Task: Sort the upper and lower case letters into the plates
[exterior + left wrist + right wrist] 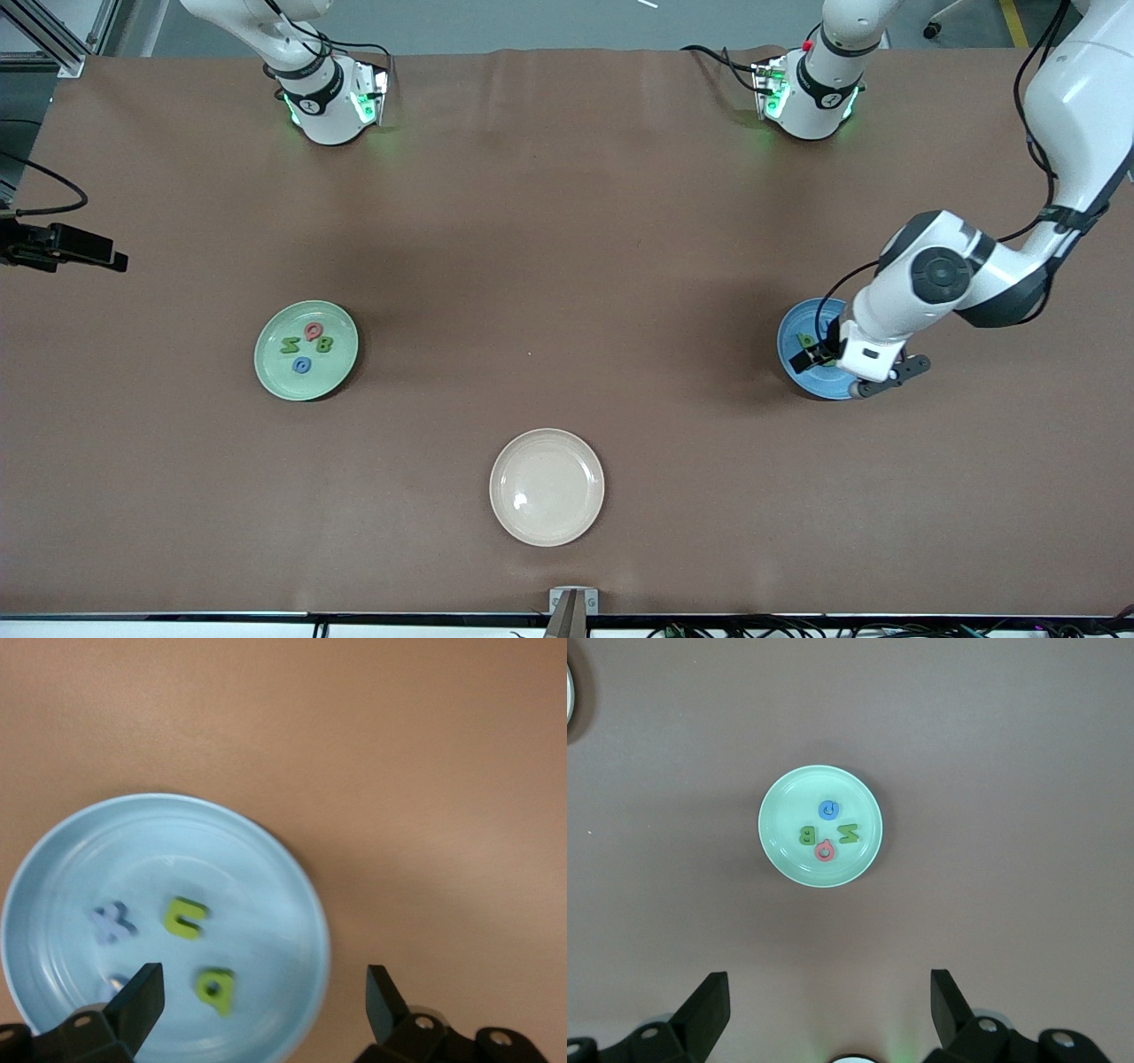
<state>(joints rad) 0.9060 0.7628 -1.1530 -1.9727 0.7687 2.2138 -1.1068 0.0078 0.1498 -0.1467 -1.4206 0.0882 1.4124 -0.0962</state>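
Letters come first: four capitals lie in the green plate [266, 363] toward the right arm's end of the table — red Q [312, 330], green B [324, 346], green N [290, 345] and blue G [302, 364] — close together but apart from one another. The lowercase ones lie in the blue plate [791, 330] toward the left arm's end; the left wrist view shows a blue x [112, 922], two green letters [185, 917] and, half hidden by a finger, what may be the blue m [113, 983]. I judge these pieces light, stiff and chunky, not fragile, but so small and low that they would skid on the smooth plate if nudged; a pinch across a piece's outer flat sides, fingers coming straight down, looks the safest hold, and neighbours lie close enough to be bumped. A cream plate [547, 486], nearest the front camera, holds nothing. The left gripper [846, 372] hangs over the blue plate, its forearm reaching in low from that end of the table and its wrist bent down, the fingers [142, 997] spread wide with nothing between them. The right gripper [828, 1010] is at the left edge of the front view; its own camera looks straight down on the green plate from well above, its fingers spread wide and empty, the arm waiting. With every letter seen lying in a plate, the sort looks close to done.
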